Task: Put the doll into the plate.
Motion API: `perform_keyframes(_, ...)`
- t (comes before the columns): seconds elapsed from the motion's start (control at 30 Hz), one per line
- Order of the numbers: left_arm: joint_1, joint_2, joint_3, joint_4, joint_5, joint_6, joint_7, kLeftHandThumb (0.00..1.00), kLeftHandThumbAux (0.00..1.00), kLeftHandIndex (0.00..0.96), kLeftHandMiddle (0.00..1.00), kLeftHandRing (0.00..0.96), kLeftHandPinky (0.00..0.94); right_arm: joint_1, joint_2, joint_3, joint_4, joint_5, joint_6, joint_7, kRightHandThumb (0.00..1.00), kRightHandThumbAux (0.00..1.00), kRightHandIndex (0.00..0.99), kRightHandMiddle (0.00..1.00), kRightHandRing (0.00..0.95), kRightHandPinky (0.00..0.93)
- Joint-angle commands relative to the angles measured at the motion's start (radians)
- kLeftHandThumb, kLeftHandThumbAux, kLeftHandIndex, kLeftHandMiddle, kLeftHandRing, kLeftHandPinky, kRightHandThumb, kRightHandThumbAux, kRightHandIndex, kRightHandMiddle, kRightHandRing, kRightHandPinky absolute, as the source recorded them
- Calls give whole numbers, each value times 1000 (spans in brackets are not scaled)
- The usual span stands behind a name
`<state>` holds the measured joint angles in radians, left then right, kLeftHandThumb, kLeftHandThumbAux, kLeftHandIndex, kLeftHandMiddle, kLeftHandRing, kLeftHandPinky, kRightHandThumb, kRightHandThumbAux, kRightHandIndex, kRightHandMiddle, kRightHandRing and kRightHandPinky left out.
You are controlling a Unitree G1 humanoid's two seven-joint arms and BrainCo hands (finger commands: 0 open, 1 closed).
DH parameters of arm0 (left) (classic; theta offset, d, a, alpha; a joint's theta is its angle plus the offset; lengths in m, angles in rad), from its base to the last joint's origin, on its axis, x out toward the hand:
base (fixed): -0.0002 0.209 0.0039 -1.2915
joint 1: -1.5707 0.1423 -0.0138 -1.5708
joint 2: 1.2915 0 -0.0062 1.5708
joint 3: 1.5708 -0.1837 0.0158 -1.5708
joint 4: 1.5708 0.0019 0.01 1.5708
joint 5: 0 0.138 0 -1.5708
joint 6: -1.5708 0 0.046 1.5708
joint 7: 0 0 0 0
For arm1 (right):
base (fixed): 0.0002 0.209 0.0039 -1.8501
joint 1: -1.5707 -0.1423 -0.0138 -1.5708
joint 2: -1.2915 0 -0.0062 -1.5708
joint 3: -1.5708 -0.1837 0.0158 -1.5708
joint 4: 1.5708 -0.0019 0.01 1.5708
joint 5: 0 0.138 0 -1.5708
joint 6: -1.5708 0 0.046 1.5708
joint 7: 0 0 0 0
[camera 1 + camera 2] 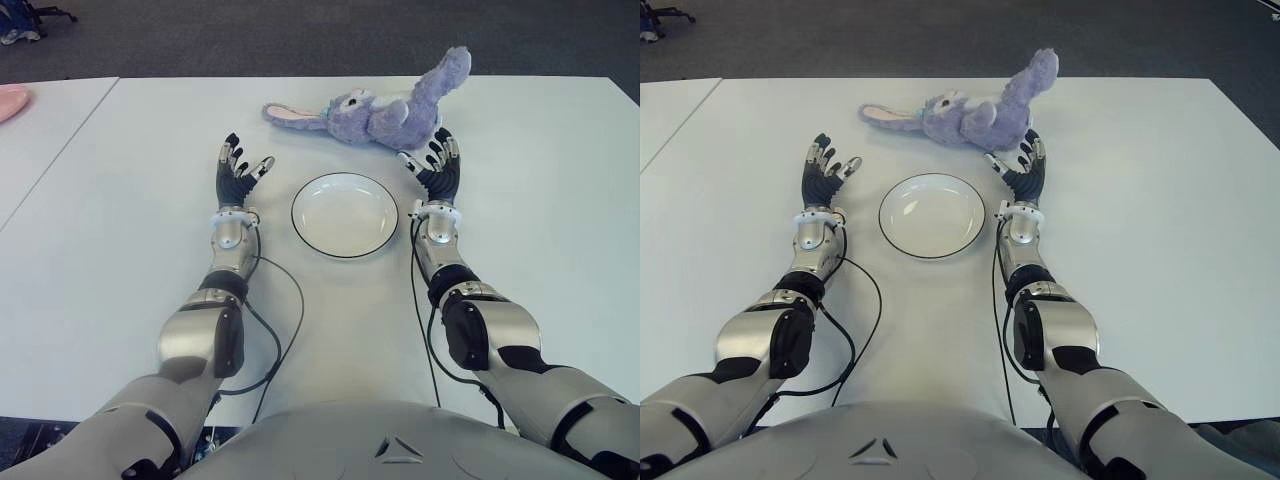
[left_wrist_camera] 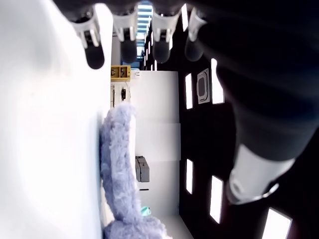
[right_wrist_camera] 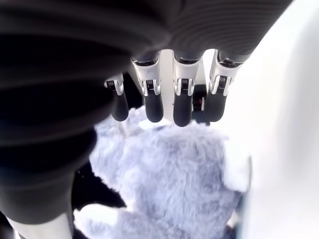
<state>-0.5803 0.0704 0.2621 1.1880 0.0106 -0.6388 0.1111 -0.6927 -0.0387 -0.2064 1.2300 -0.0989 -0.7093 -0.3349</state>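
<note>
Doll [image 1: 385,110]: lies on the table [image 1: 560,200], upper centre, beyond the empty plate [image 1: 344,214]. Right hand [image 1: 437,168]: just beside it, fingers [image 3: 153,102] spread, holding nothing. Left hand [image 1: 235,172]: left of plate, open. Step: reach. You must next close on the doll.

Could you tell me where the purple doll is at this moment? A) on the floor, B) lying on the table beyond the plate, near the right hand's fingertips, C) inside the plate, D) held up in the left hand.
B: the doll lies on the table beyond the empty plate, just ahead of the open right hand; the left hand is open too.
</note>
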Motion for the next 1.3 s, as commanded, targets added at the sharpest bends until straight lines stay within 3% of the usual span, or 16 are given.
perform_keyframes(0.03,233,-50,4,149,-4,125,12,0,729,54,63,69,121,31,24,43,53,-40,-44,-24,7,820,116,132,127,163)
perform_keyframes(0.6,235,-41,4,151,-4,131,-1,0,668,65,74,74,113,-66,-32,58,48,-37,-53,15,85,830,111,162,146,152)
perform_keyframes(0.97,237,-40,18,151,-21,128,-28,0,657,59,67,63,100,-113,-79,101,47,-85,-76,-22,165,850,122,184,151,96)
perform_keyframes(1.3,240,-39,13,150,-22,122,-35,0,659,66,74,71,116,-164,-136,157,41,-152,-79,-76,162,809,123,177,140,84)
